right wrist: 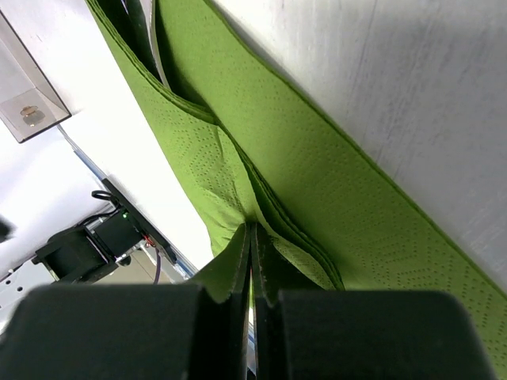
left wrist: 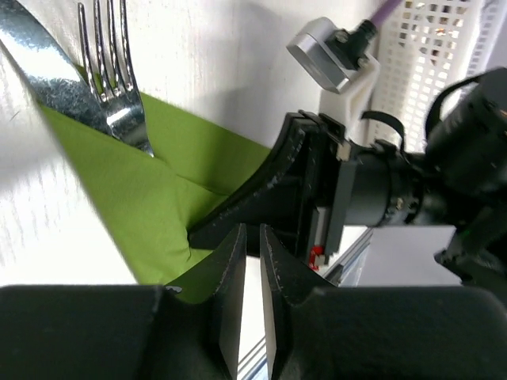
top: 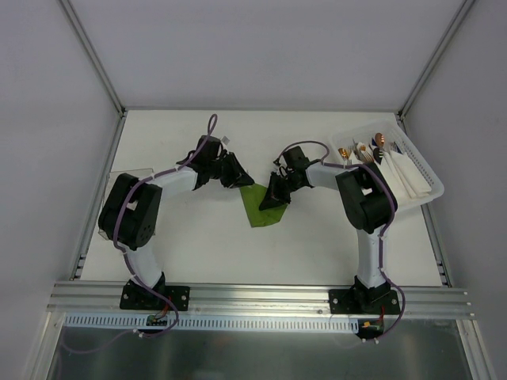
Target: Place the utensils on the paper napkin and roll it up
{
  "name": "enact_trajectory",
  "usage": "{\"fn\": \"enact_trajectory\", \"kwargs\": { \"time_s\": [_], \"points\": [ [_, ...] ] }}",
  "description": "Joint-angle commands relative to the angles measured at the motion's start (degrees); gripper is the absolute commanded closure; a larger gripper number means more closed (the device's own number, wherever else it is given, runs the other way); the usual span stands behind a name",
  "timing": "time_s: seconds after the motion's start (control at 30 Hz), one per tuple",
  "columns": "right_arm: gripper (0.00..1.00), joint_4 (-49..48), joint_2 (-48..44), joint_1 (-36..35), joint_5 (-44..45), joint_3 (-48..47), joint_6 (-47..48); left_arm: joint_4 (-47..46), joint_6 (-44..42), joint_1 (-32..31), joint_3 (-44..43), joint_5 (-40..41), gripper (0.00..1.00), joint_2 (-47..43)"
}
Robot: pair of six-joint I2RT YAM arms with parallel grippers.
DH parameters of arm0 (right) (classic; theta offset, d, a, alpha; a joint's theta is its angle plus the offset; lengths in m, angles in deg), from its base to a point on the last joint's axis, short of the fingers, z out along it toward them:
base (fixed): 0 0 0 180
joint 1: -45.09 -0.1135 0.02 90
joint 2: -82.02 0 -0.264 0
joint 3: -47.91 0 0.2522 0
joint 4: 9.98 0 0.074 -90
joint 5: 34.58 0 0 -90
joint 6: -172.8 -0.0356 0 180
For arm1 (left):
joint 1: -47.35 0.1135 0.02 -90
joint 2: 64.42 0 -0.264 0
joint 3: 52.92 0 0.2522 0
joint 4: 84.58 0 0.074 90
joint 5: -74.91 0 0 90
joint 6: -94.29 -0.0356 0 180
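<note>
You have the white table point(top: 198, 253) with the paper napkin point(top: 257, 210) lying near its middle, folded over into a rough triangle. The white basket point(top: 424, 186) of copper-tipped cutlery and white napkins sits well to the right of the napkin, at the table's far right corner. The utensils point(left wrist: 111, 95), a fork and a broader silvery piece, lie side by side with their heads poking out past the napkin's edge and their lower parts tucked under its fold. Your right gripper point(right wrist: 251, 231) is on the napkin's right side, clamped tight on a fold of the green paper. Your left gripper point(left wrist: 252, 237) sits at the napkin's far left corner, its fingers parted by a thin slit with nothing in it
</note>
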Motion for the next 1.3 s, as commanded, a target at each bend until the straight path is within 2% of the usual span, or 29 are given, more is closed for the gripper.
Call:
{"fn": "enact_trajectory", "kwargs": {
  "time_s": [0.0,0.27,0.43,0.6,0.8,0.97,1.07,1.27],
  "points": [
    [1.00,3.4,0.6,-0.4,6.8,2.2,1.3,4.1,-1.0,-1.9,-4.0,2.0,0.88,3.7],
    [1.00,3.5,1.1,-0.3,7.0,2.0,1.3,4.4,0.9,-3.1,-4.6,1.1,0.97,7.1],
    [1.00,3.5,1.4,-0.3,6.8,1.9,1.2,-0.7,2.5,-3.0,-1.2,-0.5,0.99,9.2],
    [1.00,3.5,1.3,-0.2,6.7,2.0,1.3,-7.2,6.6,-2.2,2.7,-1.2,1.00,12.4],
    [1.00,3.5,1.5,-0.1,6.7,2.0,1.3,-4.8,5.8,-1.9,2.5,0.6,1.00,13.8],
    [1.00,3.5,1.7,-0.1,6.6,2.0,1.3,-5.3,3.8,-1.8,2.5,0.6,0.97,10.8],
    [1.00,3.5,1.5,-0.1,6.7,2.0,1.3,-0.4,-0.5,-1.9,0.4,1.8,0.89,7.8],
    [1.00,3.6,1.6,-0.1,7.0,1.8,1.7,16.6,-9.5,-2.7,-7.6,9.7,0.86,4.3]
  ]
}}
